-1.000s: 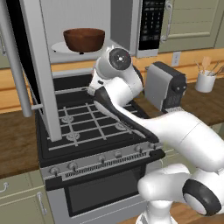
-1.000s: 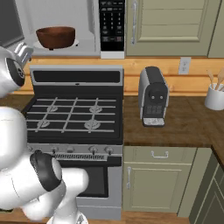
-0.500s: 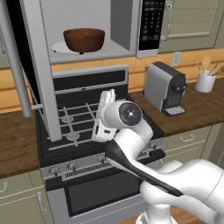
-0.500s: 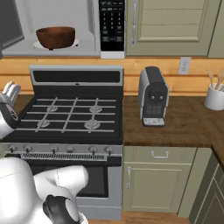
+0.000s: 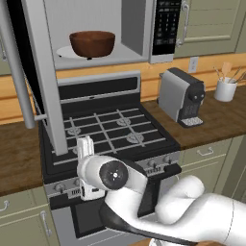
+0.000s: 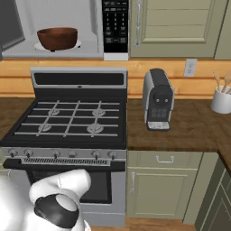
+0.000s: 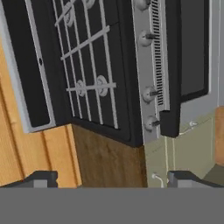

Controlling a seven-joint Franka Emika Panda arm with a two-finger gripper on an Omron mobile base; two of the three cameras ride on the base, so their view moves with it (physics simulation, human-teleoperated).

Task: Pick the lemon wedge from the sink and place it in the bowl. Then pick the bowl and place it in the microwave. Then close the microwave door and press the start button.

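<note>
Arm folded low before stove (image 5: 105, 129), claw (image 7: 109, 177) wide open, seemingly empty

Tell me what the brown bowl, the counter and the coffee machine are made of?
The bowl looks like glazed clay or maybe wood: smooth, dark reddish-brown, faintly shiny. The counter looks like wood, with brown grain streaks and a dull finish. The coffee machine looks like brushed grey metal or plastic on its sides, with a black, probably plastic, front. It is a rendered scene, so these are guesses.
</note>
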